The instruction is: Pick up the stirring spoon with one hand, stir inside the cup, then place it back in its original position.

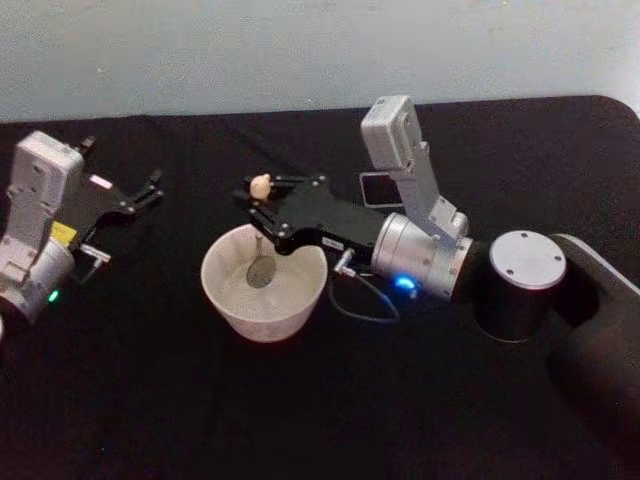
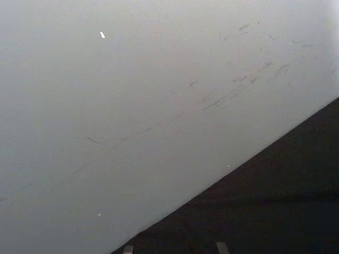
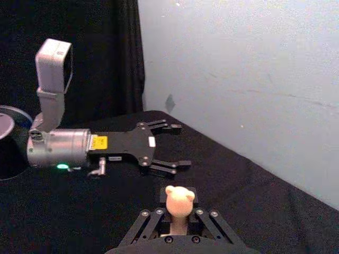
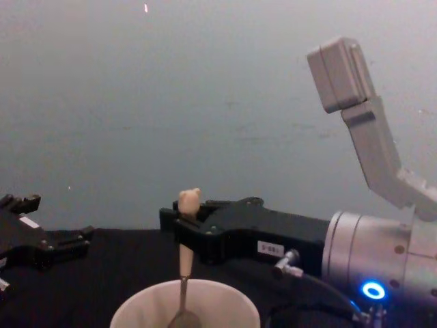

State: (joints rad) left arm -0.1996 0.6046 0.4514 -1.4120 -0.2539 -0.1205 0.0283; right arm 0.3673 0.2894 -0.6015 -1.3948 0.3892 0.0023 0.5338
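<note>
My right gripper (image 1: 262,214) hangs over the cream cup (image 1: 215,290), shut on the stirring spoon (image 1: 261,184). The spoon stands nearly upright: its bear head sits above the fingers and its metal bowl rests low inside the cup. The chest view has the spoon (image 4: 184,254) reaching from the right gripper (image 4: 179,227) into the cup (image 4: 229,301). In the right wrist view the bear head of the spoon (image 3: 179,199) pokes up between the fingers of the right gripper (image 3: 179,223). My left gripper (image 1: 122,175) is open and idle at the table's left, apart from the cup.
A dark grey square holder (image 1: 377,188) stands on the black table behind the right arm. The left gripper (image 3: 175,146) (image 4: 51,222) sits near the pale back wall (image 2: 132,106). Its fingertips (image 2: 221,246) hover over black cloth.
</note>
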